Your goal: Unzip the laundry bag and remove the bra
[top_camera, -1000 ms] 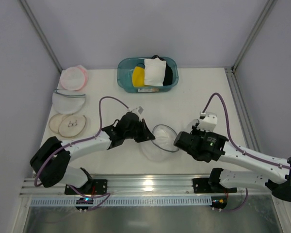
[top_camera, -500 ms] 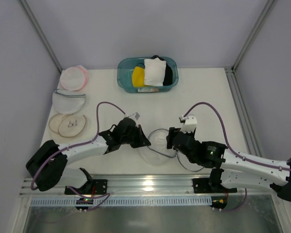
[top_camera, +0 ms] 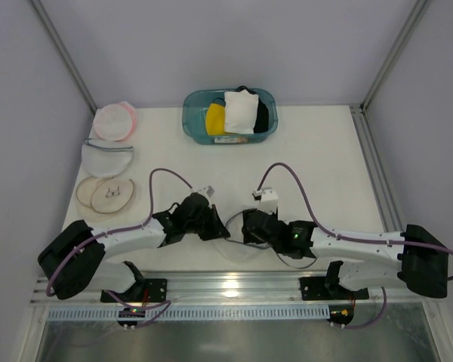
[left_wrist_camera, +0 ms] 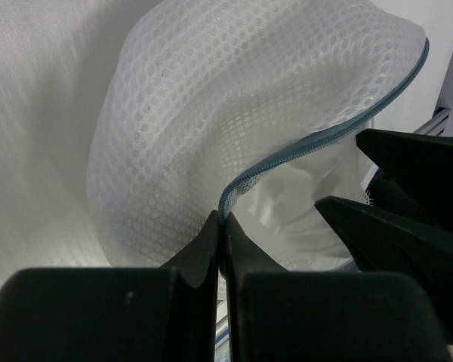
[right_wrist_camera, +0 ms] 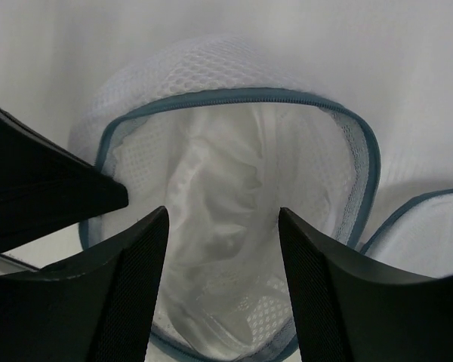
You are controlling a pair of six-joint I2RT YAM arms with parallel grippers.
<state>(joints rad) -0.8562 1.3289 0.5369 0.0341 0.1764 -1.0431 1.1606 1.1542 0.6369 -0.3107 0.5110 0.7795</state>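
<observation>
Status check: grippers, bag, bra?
Left gripper shut on laundry bag rim. Right gripper open at the mouth. Bag unzipped, bra inside, ungripped. Nothing blocking.

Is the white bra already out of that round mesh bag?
No, the crumpled white bra lies inside the unzipped laundry bag, seen through its open mouth.

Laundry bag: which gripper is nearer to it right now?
Left. The left gripper is shut on the zipper rim of the laundry bag; the right gripper hangs open before its mouth, aimed at the bra inside.
</observation>
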